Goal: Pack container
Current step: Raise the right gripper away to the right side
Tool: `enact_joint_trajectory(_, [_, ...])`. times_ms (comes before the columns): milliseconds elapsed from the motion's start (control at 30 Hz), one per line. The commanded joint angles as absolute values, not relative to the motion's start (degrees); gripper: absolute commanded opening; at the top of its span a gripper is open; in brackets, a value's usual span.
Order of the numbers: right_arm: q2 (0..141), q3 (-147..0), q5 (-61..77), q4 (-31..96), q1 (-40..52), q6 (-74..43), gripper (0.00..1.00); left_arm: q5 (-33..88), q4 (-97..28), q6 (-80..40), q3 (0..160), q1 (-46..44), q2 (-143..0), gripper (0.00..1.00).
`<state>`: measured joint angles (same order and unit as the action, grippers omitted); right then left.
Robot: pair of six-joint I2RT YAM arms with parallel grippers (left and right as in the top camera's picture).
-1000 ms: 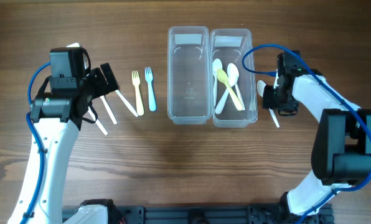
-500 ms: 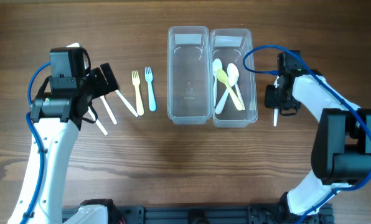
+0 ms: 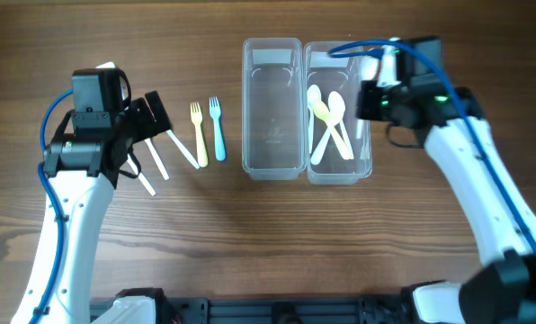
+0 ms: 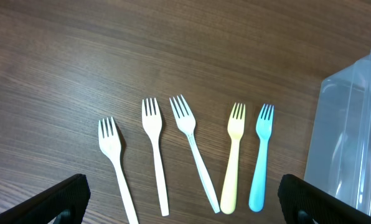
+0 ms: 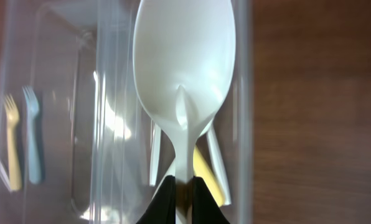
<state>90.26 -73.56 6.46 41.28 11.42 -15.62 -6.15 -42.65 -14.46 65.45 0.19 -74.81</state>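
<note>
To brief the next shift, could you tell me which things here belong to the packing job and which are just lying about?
Job in hand: white spoon held by the right fingers; right container with spoons in it; left container; five forks.
Lying about: no stray item shows, only the table.

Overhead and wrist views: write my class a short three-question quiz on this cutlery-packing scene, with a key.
1. How many forks lie on the table?
2. True or false: the left container is empty.
3. What does the right claw grip? A) a white spoon B) a blue fork C) nothing

Key: 1) five; 2) true; 3) A
</note>
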Motion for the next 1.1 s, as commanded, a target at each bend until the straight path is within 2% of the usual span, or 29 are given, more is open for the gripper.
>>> enact_joint_trajectory(0, [96.55, -71.77, 7.6, 39.4, 14.15, -19.55, 0.04, -6.04, -42.54, -13.74, 66.61, 0.6, -74.96, 1.0])
enact_joint_trajectory(67, [99.63, -71.77, 7.55, 37.47, 15.33, -19.38, 0.05, -6.04, -42.54, -13.74, 66.61, 0.6, -74.96, 1.0])
enact_joint_trajectory(133, [100.62, -71.94, 7.51, 33.82, 15.44, -14.9, 0.39, -6.04, -42.54, -13.76, 66.61, 0.6, -74.96, 1.0])
enact_joint_trajectory(167, [100.12, -72.64, 7.53, 33.78, 15.2, -14.33, 0.43, -6.02, -42.54, -13.8, 66.61, 0.6, -74.96, 1.0])
enact_joint_trajectory(233, [97.82, -76.18, 7.53, 34.44, 14.2, -11.7, 0.61, -5.37, -42.5, -13.98, 66.61, 0.6, -74.96, 1.0])
enact_joint_trajectory(333, [91.0, -79.09, 5.69, 34.48, 10.61, -8.95, 0.83, 2.9, -43.27, -13.98, 66.61, 0.6, -74.96, 1.0])
enact_joint_trajectory(367, [88.88, -79.07, 4.27, 34.76, 8.12, -8.95, 0.88, 6.74, -43.44, -13.98, 66.61, 0.6, -74.96, 1.0])
enact_joint_trajectory(500, [88.09, -79.0, 3.88, 39.11, -4.73, -8.97, 0.91, 11.94, -43.88, -14.26, 66.59, 0.6, -75.02, 1.0])
enact_joint_trajectory(567, [90.72, -79.0, 3.86, 42.06, -10.76, -8.97, 0.95, 5.56, -44.88, -22.5, 66.61, 0.6, -75.77, 0.97])
enact_joint_trajectory(667, [95.9, -78.35, 4.14, 44.49, -16.16, -9.3, 0.99, -1.19, -46.59, -23.86, 66.61, 0.67, -80.4, 0.93])
enact_joint_trajectory(700, [97.17, -78.06, 4.45, 44.86, -16.78, -9.37, 0.99, -2.04, -47.29, -23.86, 66.63, 0.91, -83.07, 0.91])
enact_joint_trajectory(800, [100.92, -77.87, 4.99, 45.71, -16.91, -9.37, 1.0, -0.93, -48.84, -24.23, 66.98, 2.15, -92.95, 0.75])
enact_joint_trajectory(933, [102.13, -77.87, 6.02, 45.63, -16.91, -9.39, 0.99, -0.67, -47.64, -24.45, 69.38, 3.7, -101.06, 0.81])
enact_joint_trajectory(1067, [102.13, -77.87, 6.04, 45.45, -16.91, -9.41, 1.0, -0.71, -44.36, -22.61, 69.45, 5.82, -106.28, 0.78])
